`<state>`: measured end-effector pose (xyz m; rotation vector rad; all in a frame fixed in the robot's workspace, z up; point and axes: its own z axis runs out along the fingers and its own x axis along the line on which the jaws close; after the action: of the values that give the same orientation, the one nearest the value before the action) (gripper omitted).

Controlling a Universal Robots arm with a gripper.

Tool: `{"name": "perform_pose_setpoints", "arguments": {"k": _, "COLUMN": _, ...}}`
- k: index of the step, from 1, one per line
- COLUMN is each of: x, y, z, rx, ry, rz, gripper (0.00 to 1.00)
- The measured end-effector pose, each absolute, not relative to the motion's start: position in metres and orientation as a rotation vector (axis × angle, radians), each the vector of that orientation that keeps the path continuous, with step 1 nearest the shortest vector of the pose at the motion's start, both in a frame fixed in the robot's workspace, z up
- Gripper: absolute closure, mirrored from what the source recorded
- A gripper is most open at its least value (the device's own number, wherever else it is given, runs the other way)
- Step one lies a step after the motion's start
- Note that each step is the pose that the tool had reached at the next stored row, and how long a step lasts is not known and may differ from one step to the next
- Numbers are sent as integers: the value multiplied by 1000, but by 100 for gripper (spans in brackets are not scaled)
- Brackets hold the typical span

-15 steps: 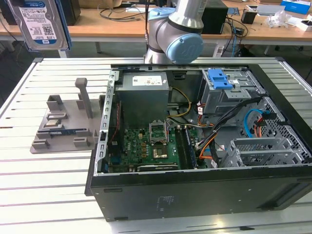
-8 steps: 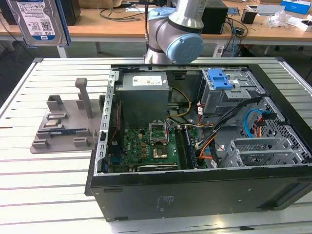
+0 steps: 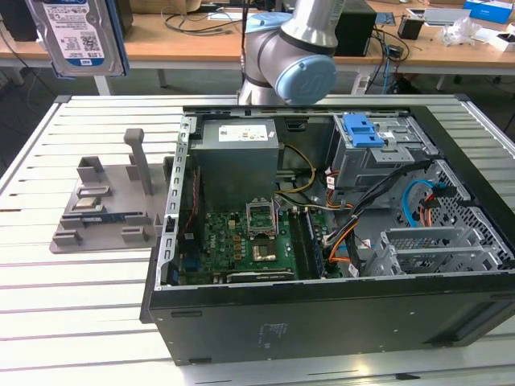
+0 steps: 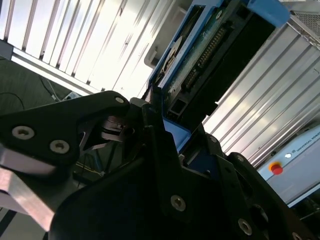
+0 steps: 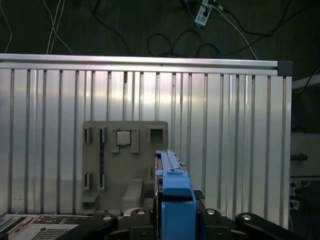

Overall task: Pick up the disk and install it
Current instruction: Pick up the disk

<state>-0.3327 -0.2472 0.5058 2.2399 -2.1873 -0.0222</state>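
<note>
Claw closed on the disk, pinching it from both sides at one end, as both wrist views show. The disk hangs high in the air at the exterior view's far left, well above the slatted metal desk and well apart from the open computer case. A grey parts holder lies on the desk just left of the case. The carry looks best done slowly, with the grip kept firm and the drive held square. That way its rails can meet the grey drive cage at the case's far right without clipping the case wall or the cables. The disk is a silver slab with a white-and-blue label, framed by blue plastic rails.
</note>
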Motion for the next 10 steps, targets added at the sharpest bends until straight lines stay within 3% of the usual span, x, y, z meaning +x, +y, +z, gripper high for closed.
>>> {"name": "perform_pose_setpoints", "arguments": {"k": 10, "x": -273, "y": -247, "z": 506, "rx": 2240, "ry": -2187, "rz": -22, "gripper": 63}}
